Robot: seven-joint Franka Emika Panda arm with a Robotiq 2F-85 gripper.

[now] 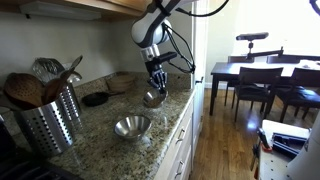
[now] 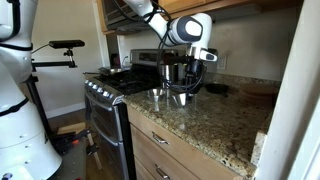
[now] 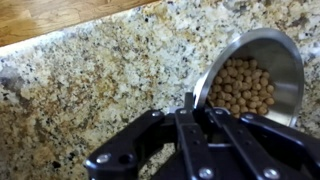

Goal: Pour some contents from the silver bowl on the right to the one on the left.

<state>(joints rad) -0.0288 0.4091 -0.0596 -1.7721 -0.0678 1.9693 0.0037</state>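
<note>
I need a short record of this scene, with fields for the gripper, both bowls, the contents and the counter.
gripper: shut on the rim of the filled bowl
filled bowl: silver, directly below the gripper
contents: small round tan bits, all inside the filled bowl
second bowl: silver, standing apart on the counter, nothing visible inside
counter: speckled granite

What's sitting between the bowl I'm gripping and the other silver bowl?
Nothing. In an exterior view, only bare granite counter separates the gripped bowl from the other silver bowl.
</note>
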